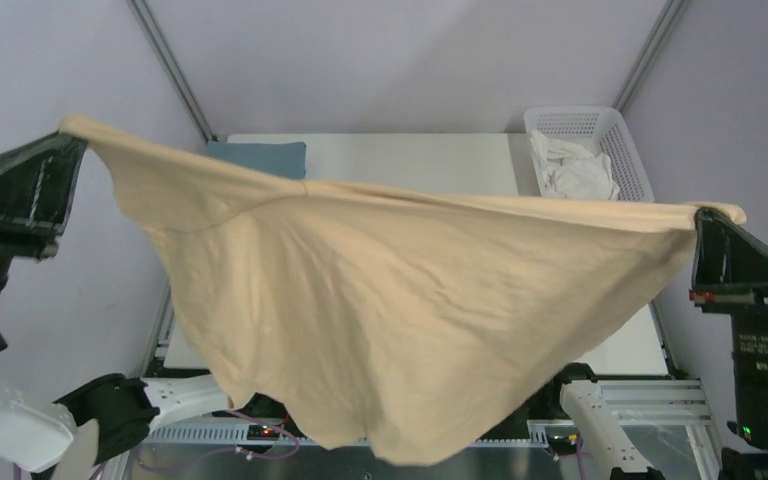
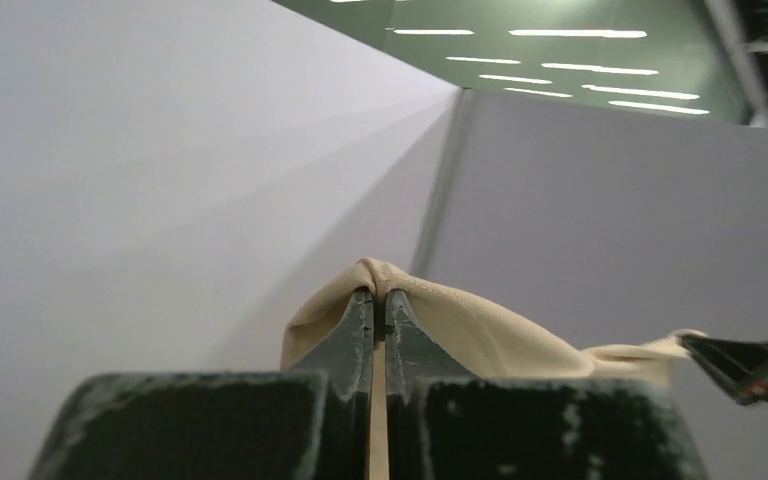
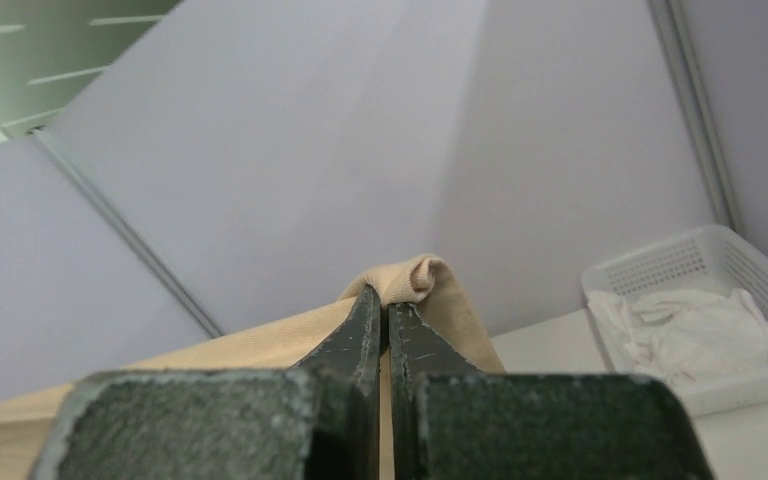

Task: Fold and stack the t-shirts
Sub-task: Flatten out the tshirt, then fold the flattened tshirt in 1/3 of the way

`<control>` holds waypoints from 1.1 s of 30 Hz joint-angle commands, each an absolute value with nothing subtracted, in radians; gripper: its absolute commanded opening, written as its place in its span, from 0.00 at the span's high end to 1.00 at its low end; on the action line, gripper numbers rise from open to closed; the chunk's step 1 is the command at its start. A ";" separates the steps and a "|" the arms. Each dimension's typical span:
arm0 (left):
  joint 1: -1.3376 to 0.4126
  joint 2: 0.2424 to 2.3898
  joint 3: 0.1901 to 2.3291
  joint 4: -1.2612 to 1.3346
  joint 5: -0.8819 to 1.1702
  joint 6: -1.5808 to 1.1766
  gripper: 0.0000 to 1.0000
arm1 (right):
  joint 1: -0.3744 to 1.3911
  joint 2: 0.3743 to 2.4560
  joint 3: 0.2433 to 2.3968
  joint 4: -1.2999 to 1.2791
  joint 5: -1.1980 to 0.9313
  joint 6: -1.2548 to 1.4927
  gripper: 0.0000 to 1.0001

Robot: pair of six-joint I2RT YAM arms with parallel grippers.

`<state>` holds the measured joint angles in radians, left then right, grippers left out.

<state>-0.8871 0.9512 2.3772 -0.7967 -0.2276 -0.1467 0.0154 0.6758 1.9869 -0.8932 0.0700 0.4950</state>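
Observation:
A tan-beige t-shirt hangs spread wide in the air above the table, stretched between both arms. My left gripper is shut on its upper left corner, and the pinched cloth bulges over the fingertips in the left wrist view. At the far right my right gripper is shut on the other corner, the cloth folded over its tips. A teal-blue t-shirt lies folded flat at the back left of the table, partly hidden behind the hanging shirt.
A white lattice basket holding crumpled white cloth stands at the table's back right corner, and the right wrist view shows the basket too. The white table shows behind the shirt. Grey walls enclose the cell.

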 commanded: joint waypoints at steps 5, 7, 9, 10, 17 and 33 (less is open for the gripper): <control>-0.770 1.196 2.256 -0.628 -0.706 0.144 1.00 | 0.009 0.856 1.768 -0.848 0.236 0.456 1.00; -0.630 1.225 2.137 -0.610 -0.651 0.084 1.00 | 0.009 0.873 1.646 -0.777 0.245 0.470 1.00; -0.477 1.259 2.009 -0.601 -0.551 0.031 1.00 | 0.009 0.906 1.535 -0.718 0.241 0.483 1.00; -0.435 1.288 1.915 -0.580 -0.460 -0.014 1.00 | 0.009 0.943 1.471 -0.692 0.228 0.484 1.00; -0.272 1.653 1.640 -0.399 -0.258 0.010 1.00 | -0.013 1.263 1.229 -0.536 0.158 0.481 1.00; -0.247 2.057 1.764 -0.404 -0.225 -0.053 1.00 | -0.009 1.656 1.227 -0.341 0.156 0.477 1.00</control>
<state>-0.2546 2.0914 1.7424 -0.4503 -0.2314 -0.0097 -0.0040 1.6447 1.2083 -0.4114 0.1215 0.4805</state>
